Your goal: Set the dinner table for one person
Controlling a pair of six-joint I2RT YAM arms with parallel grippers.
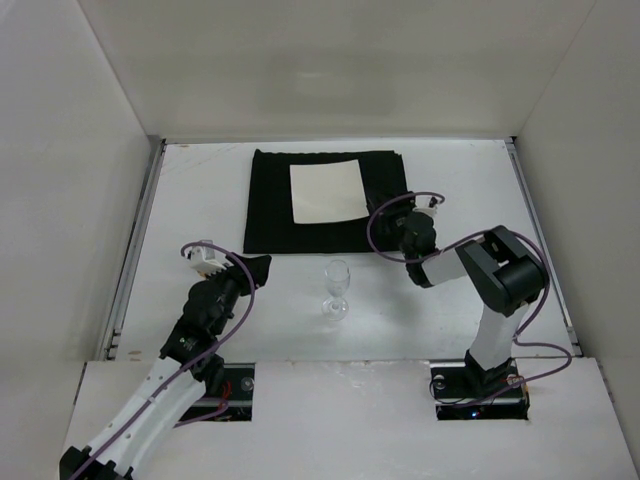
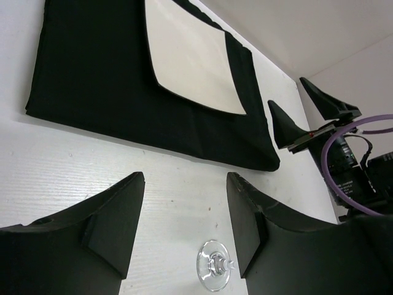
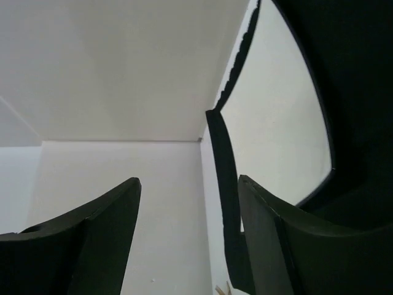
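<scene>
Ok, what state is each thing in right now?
placemat: spread flat on the dinner table.
plate: lying on the placemat, empty.
wine glass: upright, standing free, off the placemat.
left tool: open, empty.
right tool: open, empty.

Right hand point(image 3: 189, 184) open, both black fingers point(image 3: 104, 233) spread, nothing between them. White desk point(image 3: 172, 233) below, white enclosure walls point(image 3: 123, 61) behind. View is rolled: black placemat point(image 3: 362, 92) runs up the right side, white plate point(image 3: 276, 123) lying on it. Small tan speck at bottom edge, can't identify.
</scene>
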